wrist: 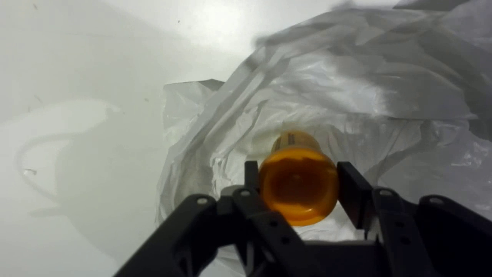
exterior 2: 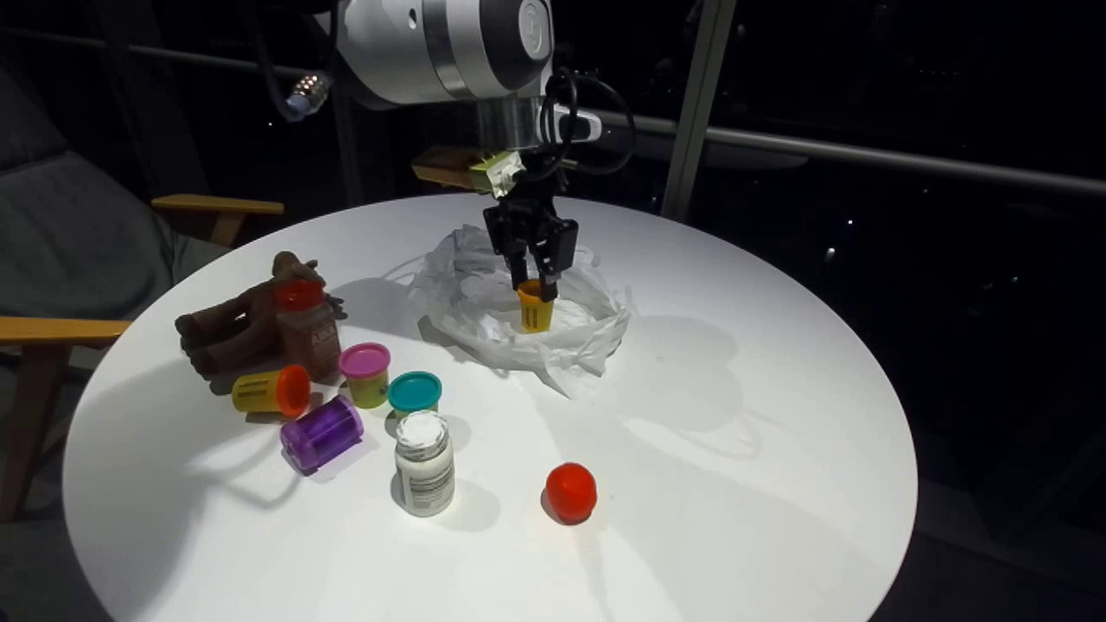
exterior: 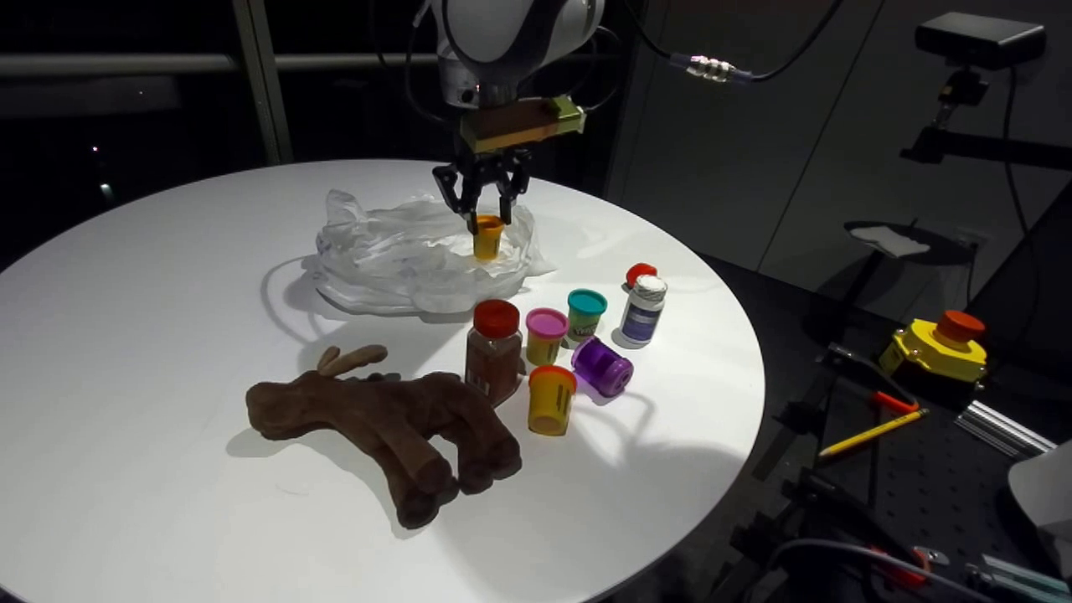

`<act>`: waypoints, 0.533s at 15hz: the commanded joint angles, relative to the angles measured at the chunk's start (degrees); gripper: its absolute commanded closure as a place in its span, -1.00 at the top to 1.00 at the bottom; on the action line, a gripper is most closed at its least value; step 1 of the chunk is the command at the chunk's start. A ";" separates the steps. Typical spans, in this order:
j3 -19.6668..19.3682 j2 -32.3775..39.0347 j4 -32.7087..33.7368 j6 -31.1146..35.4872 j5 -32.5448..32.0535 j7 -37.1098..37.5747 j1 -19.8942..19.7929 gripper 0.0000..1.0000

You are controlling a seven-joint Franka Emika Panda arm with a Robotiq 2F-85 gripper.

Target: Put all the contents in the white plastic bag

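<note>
Jaws gripping yellow jar (exterior: 487, 244) (orange-rimmed) over white bag (exterior: 389, 272).

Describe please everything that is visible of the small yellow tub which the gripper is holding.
The yellow tub looks like plastic, with dark printing on its side and an orange top. In the wrist view this top looks sunken; whether it is a lid or an opening, I cannot tell. It is roughly upright, clasped at the top from two sides by the gripper, over or inside the opened white plastic bag; whether its base touches the bag is unclear.
</note>
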 commanded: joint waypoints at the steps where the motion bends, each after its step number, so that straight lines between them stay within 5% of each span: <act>1: -2.75 2.44 4.17 0.55 -1.60 2.38 1.24 -0.54; 8: -3.33 6.87 6.46 0.08 0.29 2.80 -0.92 -0.54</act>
